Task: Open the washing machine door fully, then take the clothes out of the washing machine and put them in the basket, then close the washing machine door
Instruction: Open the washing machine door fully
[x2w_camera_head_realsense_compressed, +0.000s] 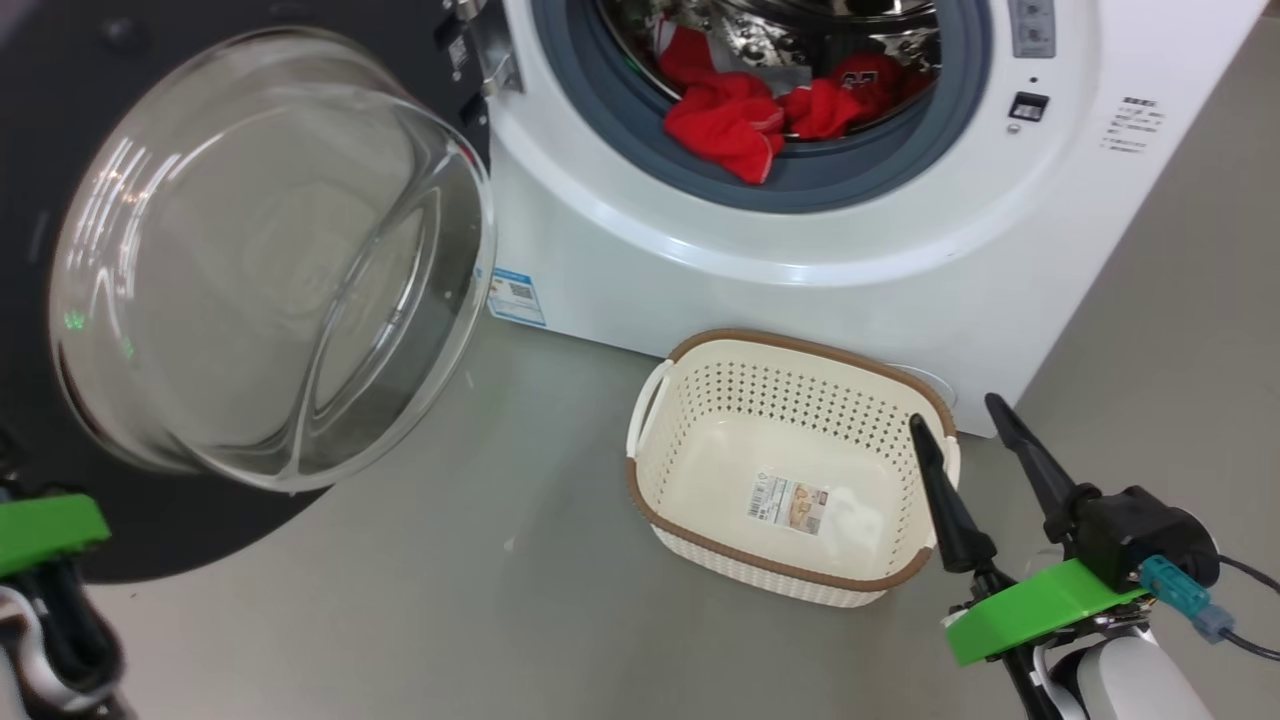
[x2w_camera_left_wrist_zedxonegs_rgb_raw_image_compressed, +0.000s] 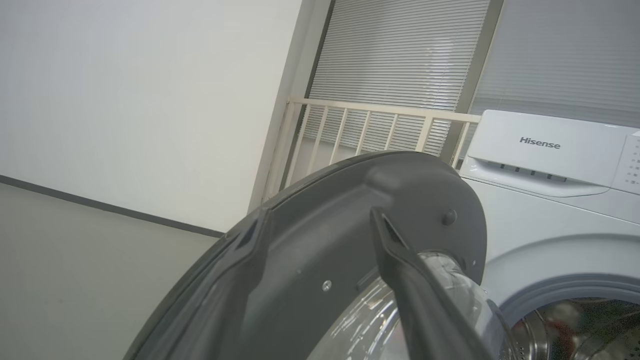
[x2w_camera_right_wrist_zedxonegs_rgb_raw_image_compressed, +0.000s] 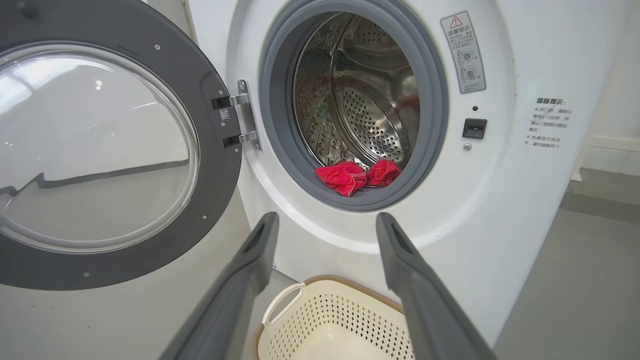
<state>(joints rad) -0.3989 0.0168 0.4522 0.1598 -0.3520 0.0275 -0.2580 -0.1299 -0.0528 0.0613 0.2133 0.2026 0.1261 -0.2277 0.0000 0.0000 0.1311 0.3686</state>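
Observation:
The washing machine door (x2w_camera_head_realsense_compressed: 270, 260) hangs open at the left, its glass bowl bulging toward me. Red clothes (x2w_camera_head_realsense_compressed: 735, 120) lie at the front of the steel drum of the washing machine (x2w_camera_head_realsense_compressed: 700, 260), one fold draped over the grey ring; they also appear as clothes (x2w_camera_right_wrist_zedxonegs_rgb_raw_image_compressed: 355, 176) in the right wrist view. The cream basket (x2w_camera_head_realsense_compressed: 660, 470) stands on the floor before the machine, with nothing in it. My right gripper (x2w_camera_head_realsense_compressed: 952, 410) hovers open just right of the basket. My left gripper (x2w_camera_left_wrist_zedxonegs_rgb_raw_image_compressed: 320, 215) is open close against the door's dark inner rim (x2w_camera_left_wrist_zedxonegs_rgb_raw_image_compressed: 310, 240).
The grey floor (x2w_camera_head_realsense_compressed: 480, 600) spreads between door and basket. The open door takes up the left side, by my left arm's green bracket (x2w_camera_head_realsense_compressed: 45, 530). A white wall and a cream railing (x2w_camera_left_wrist_zedxonegs_rgb_raw_image_compressed: 370, 125) stand behind the machine.

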